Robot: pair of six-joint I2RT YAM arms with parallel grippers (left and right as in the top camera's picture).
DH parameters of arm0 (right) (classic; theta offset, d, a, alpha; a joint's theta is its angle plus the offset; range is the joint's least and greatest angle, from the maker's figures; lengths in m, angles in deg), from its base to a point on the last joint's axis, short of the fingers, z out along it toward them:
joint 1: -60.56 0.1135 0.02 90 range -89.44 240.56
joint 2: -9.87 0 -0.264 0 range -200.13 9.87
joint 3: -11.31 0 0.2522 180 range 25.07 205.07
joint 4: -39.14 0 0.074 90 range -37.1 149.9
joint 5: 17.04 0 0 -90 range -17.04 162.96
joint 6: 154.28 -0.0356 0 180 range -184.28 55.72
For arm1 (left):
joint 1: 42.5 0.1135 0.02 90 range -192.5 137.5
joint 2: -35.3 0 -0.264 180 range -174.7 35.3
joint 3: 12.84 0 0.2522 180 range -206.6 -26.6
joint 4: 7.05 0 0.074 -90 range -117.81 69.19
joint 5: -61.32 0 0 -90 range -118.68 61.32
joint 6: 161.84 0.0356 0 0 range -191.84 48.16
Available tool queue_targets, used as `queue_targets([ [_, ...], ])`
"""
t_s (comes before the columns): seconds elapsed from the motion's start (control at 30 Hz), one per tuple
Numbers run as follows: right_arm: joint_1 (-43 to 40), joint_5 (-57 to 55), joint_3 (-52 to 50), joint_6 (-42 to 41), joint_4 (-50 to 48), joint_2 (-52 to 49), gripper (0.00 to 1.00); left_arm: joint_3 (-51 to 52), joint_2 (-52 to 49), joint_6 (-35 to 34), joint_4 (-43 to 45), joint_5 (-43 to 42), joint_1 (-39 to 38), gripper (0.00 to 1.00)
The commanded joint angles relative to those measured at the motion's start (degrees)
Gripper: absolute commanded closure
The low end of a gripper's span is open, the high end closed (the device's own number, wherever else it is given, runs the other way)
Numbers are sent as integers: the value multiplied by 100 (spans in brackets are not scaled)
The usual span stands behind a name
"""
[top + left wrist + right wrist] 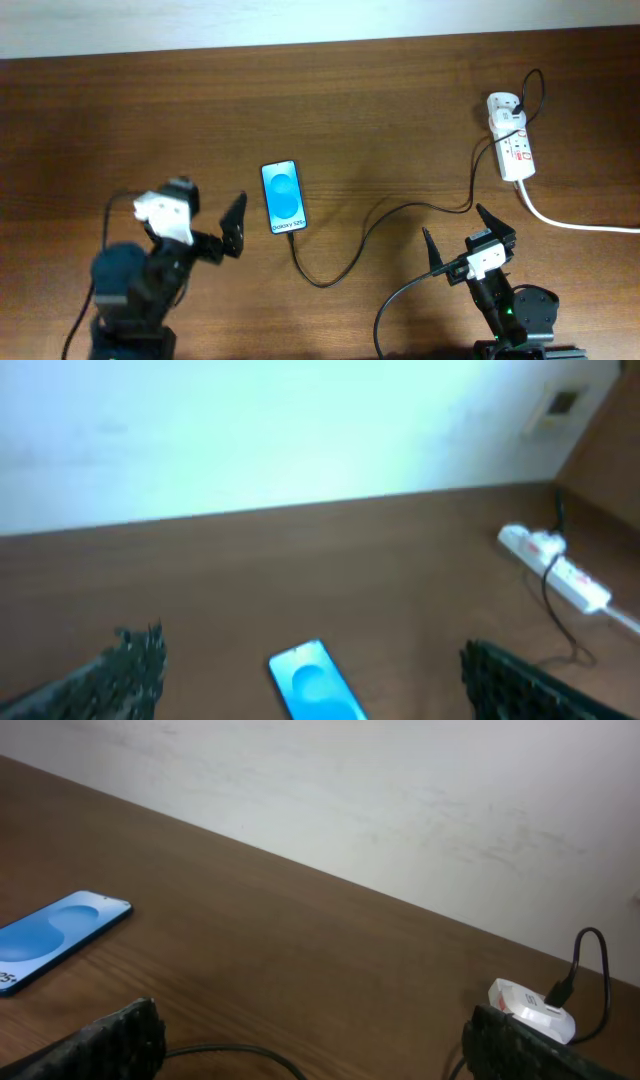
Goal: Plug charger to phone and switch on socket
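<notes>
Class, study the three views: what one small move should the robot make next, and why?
Probably draw the left gripper back toward its rest place. The charger runs from the socket to the phone and looks plugged in, though that joint is too small to confirm. The left gripper is open, empty and well above the table.

Wide bare stretch of brown wooden tabletop [380, 110] up top; only the thin black charger cable [430, 205] snakes across between blue-screened phone [283, 196] and white power strip [512, 145].
</notes>
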Motion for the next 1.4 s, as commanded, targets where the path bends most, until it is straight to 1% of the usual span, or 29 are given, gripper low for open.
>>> queue_targets([
  [0.0, 52, -24, -52, 17, -13, 50, 1, 1078, 894, 780, 809, 26, -120, 1],
  [0.1, 52, -24, -52, 17, -13, 50, 1, 1596, 1316, 1027, 1248, 44, -118, 1],
  [0.23, 52, -24, -52, 17, -11, 50, 1, 2236, 1849, 1749, 1443, 83, -118, 1],
  [0.43, 52, -24, -52, 17, -11, 50, 1, 3062, 2505, 1773, 1794, 616, -118, 1],
  [0.6, 52, -24, -52, 17, -11, 50, 1, 3499, 2959, 1773, 1814, 901, -118, 1],
  [0.7, 52, -26, -52, 17, -11, 50, 1, 3506, 3143, 1775, 1412, 946, -118, 1],
  [0.77, 52, -26, -52, 17, -11, 50, 1, 3506, 3324, 1766, 944, 984, -111, 1],
  [1.37, 52, -24, -52, 20, -11, 50, 1, 3501, 3344, 1700, 977, 1027, -114, 1],
])
